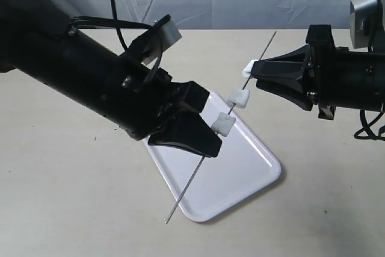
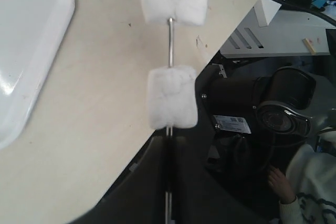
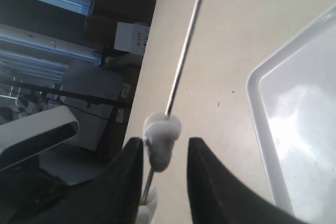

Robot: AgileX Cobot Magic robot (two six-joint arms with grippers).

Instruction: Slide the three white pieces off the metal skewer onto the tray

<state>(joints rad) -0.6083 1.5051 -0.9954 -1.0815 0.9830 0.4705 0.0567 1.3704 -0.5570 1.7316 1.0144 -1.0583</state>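
None of the three white pieces is off yet: all sit on the metal skewer that my left fingers pinch, slanted above the bare tray, while my right fingers are partly shut around the top piece.

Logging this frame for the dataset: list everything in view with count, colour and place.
white pieces: three, white, spaced along the skewer, in the air.
metal skewer: one, grey, tilted above the tray.
tray: one, white, on the table.
table: one, beige, under everything.
left gripper: one, black, shut on the skewer below the lowest piece.
right gripper: one, black, partly shut, fingers either side of the top piece.
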